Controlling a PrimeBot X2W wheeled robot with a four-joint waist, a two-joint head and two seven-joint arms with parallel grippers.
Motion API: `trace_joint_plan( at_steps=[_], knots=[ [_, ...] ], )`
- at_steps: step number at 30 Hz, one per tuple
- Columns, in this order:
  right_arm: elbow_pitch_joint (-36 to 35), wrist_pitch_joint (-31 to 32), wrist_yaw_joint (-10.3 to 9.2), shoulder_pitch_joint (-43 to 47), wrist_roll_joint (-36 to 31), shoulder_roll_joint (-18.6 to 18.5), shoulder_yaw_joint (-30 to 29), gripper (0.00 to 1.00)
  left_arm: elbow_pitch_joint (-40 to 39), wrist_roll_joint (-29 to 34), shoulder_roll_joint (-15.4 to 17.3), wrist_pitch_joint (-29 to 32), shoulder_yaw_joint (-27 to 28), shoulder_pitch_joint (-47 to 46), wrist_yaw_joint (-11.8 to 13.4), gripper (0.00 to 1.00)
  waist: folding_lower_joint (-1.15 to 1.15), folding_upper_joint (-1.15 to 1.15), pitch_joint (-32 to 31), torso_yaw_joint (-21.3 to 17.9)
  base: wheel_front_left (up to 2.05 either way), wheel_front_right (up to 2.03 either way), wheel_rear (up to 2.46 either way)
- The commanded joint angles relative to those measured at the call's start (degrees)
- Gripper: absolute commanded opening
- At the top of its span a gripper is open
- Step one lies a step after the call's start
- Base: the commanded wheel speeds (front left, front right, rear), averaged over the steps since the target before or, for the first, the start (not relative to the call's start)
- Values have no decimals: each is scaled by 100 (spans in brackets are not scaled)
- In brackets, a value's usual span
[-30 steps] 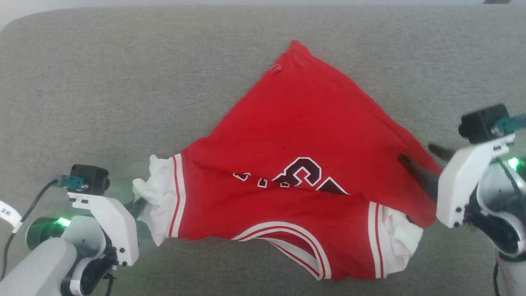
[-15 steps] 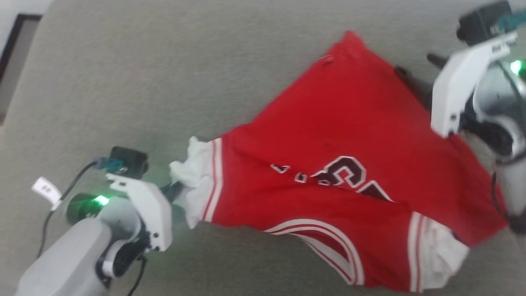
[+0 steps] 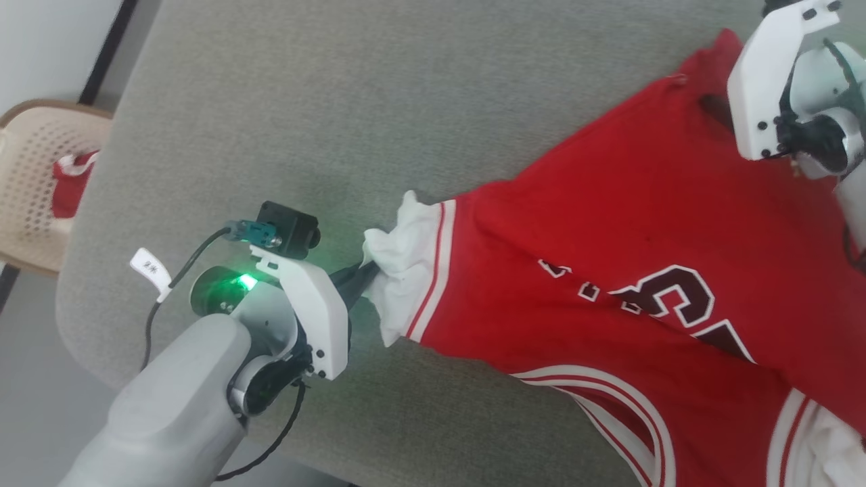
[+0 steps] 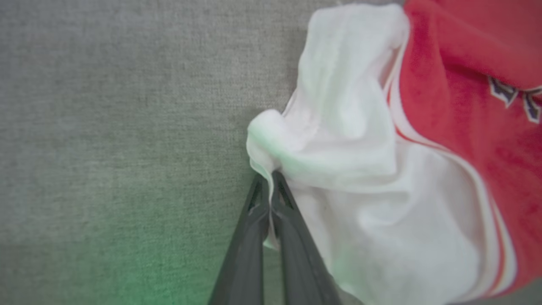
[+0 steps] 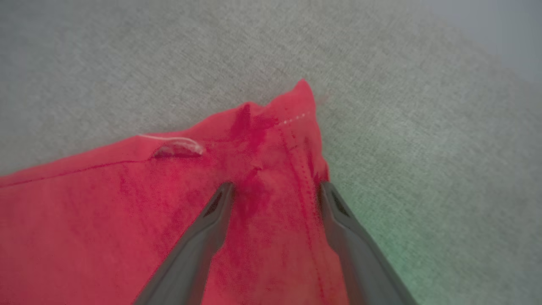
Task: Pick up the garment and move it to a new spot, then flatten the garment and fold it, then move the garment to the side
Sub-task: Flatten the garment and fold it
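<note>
1. The garment (image 3: pixel 609 270) lay rumpled on the grey surface (image 3: pixel 270 135), lettering up. It ran out of the head view at the lower right.
2. The left gripper (image 4: pixel 269 180) had its fingers closed on a small bunch of the white sleeve (image 3: pixel 399 270).
3. The right gripper (image 5: pixel 275 186) had its fingers spread, one either side of the seam at the red hem corner (image 5: pixel 296 110), gripping nothing. Whether the tips touched the cloth could not be told.
4. Risk: the left hold took in little of a thin fabric, so a hard pull would likely strip the sleeve free.
5. Risk: if the right fingers closed as placed, they might catch one layer only or push the corner away, leaving the hem slack for flattening.
6. Risk: the left arm worked near the surface's left edge. Drawing the sleeve further that way could drop it over the edge towards the floor (image 3: pixel 40 406).
7. Open room lay above and left of the garment in the head view. A basket (image 3: pixel 34 155) stood beyond the left edge, well apart from the garment. The lower right edge was out of view.
</note>
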Motion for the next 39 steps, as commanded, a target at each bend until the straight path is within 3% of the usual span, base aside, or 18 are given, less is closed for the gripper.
trace_joint_plan(
  at_steps=[1, 7, 8, 9, 18, 24, 33, 39],
  knots=[
    [278, 172, 2, -71, -3, -36, 167, 100, 263, 53, 9, 12, -65, 15, -4, 0, 0, 0, 94, 141, 0, 0, 0],
    [1218, 792, 2, 78, 250, 37, 638, 100, 684, -3, -142, -103, -101, -76, -179, 0, 0, 0, 130, 229, 0, 0, 0],
    [1286, 865, 2, 88, 311, 43, 694, 75, 740, -5, -154, -112, -103, -106, -193, 0, 0, 0, 134, 232, 0, 0, 0],
    [1294, 887, 3, 66, 423, 19, 844, 0, 859, -16, -173, -147, -100, -158, -233, 0, 0, 0, 138, 221, 0, 0, 0],
    [901, 316, 0, -463, 787, -115, 1102, 0, 988, -23, 142, -78, 114, -524, -252, 0, 0, 0, -70, -142, 0, 0, 0],
    [371, -130, 2, -751, 1157, -228, 1369, 0, 624, 81, 766, 301, 296, -1040, -155, 0, 0, 0, -430, -607, 0, 0, 0],
    [-563, -464, 1, -889, 1622, -723, 1781, 0, 295, 306, 1685, 1232, 477, -2014, -28, 0, 0, 0, -996, -1319, 0, 0, 0],
    [-1179, -509, -2, -1000, 1804, -981, 1845, 0, 339, 445, 1971, 1676, 494, -2609, -28, 0, 0, 0, -1273, -1686, 0, 0, 0]
  ],
)
